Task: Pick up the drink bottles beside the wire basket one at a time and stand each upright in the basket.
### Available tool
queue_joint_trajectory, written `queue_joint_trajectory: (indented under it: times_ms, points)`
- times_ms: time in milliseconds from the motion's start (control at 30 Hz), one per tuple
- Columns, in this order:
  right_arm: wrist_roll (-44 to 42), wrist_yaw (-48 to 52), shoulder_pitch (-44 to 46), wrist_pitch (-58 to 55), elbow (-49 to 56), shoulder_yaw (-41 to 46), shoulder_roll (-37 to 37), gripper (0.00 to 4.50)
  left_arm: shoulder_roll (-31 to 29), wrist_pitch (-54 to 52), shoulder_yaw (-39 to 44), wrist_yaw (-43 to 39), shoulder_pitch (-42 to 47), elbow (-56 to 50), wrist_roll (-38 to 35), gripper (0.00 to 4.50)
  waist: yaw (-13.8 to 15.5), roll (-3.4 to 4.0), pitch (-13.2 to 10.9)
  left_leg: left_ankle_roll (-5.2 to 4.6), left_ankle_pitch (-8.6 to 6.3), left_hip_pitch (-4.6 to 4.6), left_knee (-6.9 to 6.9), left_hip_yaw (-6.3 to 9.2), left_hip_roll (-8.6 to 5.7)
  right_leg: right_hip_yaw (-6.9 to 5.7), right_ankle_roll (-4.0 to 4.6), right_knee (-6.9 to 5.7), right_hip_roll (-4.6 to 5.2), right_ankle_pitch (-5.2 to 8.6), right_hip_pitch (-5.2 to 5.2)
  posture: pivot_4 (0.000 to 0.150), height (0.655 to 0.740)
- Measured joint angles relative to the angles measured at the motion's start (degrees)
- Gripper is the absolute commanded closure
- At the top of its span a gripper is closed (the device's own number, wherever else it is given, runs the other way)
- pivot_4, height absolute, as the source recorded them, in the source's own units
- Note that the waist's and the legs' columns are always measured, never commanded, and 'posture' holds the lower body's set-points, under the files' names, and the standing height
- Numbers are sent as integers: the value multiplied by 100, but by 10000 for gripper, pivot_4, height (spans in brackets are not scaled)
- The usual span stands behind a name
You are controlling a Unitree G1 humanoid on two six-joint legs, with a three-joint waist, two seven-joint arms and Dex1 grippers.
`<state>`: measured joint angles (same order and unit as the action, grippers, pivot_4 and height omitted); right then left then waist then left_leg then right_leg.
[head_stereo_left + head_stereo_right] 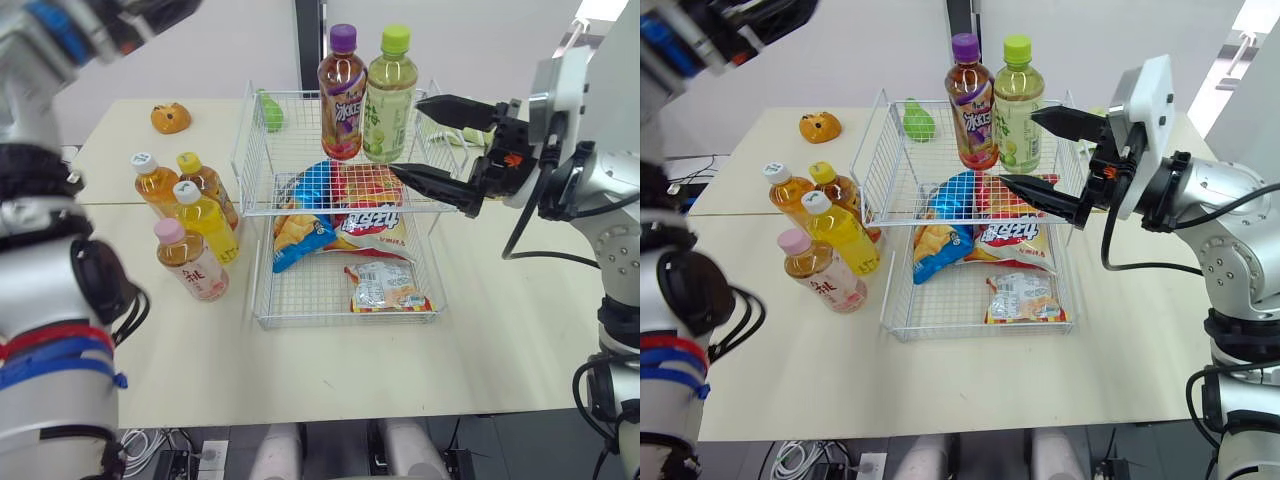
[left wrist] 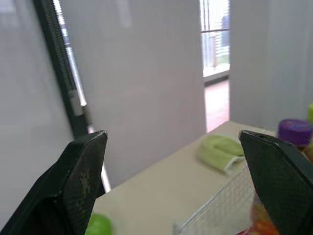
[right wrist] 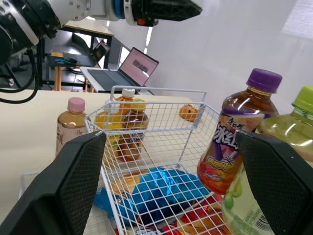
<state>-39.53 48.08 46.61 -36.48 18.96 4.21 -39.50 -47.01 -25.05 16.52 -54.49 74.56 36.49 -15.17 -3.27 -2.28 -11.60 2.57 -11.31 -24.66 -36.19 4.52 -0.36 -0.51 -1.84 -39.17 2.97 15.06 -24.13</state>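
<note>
Four drink bottles stand upright in a cluster on the table (image 1: pixel 500 330), just off the left side of the wire basket (image 1: pixel 250 130) and well apart from both grippers: a white-capped amber bottle (image 1: pixel 152 182), a yellow-capped amber bottle (image 1: pixel 205 183), a yellow bottle (image 1: pixel 205 220) and a pink-capped bottle (image 1: pixel 190 262), standing close enough that they overlap. Two more stand upright side by side on the basket's upper tier, a purple-capped bottle (image 1: pixel 342 100) and a green-capped bottle (image 1: pixel 388 90). The right gripper (image 1: pixel 407 135) hangs at the upper tier's right side, its fingers spread wide and gripping nothing; the green-capped bottle sits in line with the gap between them, and whether a finger touches it cannot be told. The table to the right of the basket and along the near edge lies bare. Snack bags (image 1: pixel 340 215) fill the lower tier under the shelf, and a small green object (image 1: pixel 270 110) lies on the table behind the basket. The left gripper (image 2: pixel 173 139) is raised high above the table's far left, spread wide and empty.
</note>
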Motion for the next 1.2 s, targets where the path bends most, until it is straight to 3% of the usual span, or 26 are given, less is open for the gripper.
queue_joint_trajectory:
  times_ms: [200,367,467,633,933,1200]
  points:
    - [-12,412,331,103,-397,-188,342,0,-460,-715,1160,731,-2373,-1963,-309,337,8,-1,1,7,4,0,-5,4,4,-2,1,-4,7,-1,3,1500,7400]
    - [-343,796,523,-15,-595,-324,653,0,-372,-982,2461,1261,-4333,-3187,-571,337,33,-3,3,7,4,2,-8,6,8,-2,0,-5,12,-1,6,1500,7400]
    - [-469,937,625,-107,-658,-340,722,0,16,-1013,3097,1467,-5337,-3804,-742,337,78,-3,5,8,4,5,-9,7,9,-4,0,-5,14,-2,9,1500,7400]
    - [-518,1237,679,-172,-723,-457,836,0,1203,-1020,3713,1918,-7069,-4925,-1035,337,151,-8,13,7,4,20,-8,2,14,0,4,1,14,-7,20,1500,7400]
    - [-675,1461,798,-266,-782,-553,957,0,2837,-611,3939,2521,-8821,-6311,-1658,337,191,-11,20,6,2,89,1,1,12,-2,5,21,12,-8,93,1500,7400]
    - [-658,1555,808,-265,-895,-555,958,0,3091,-180,3735,2884,-9384,-6548,-1908,337,192,-10,25,6,2,89,1,1,9,-1,6,20,9,-7,93,1500,7400]
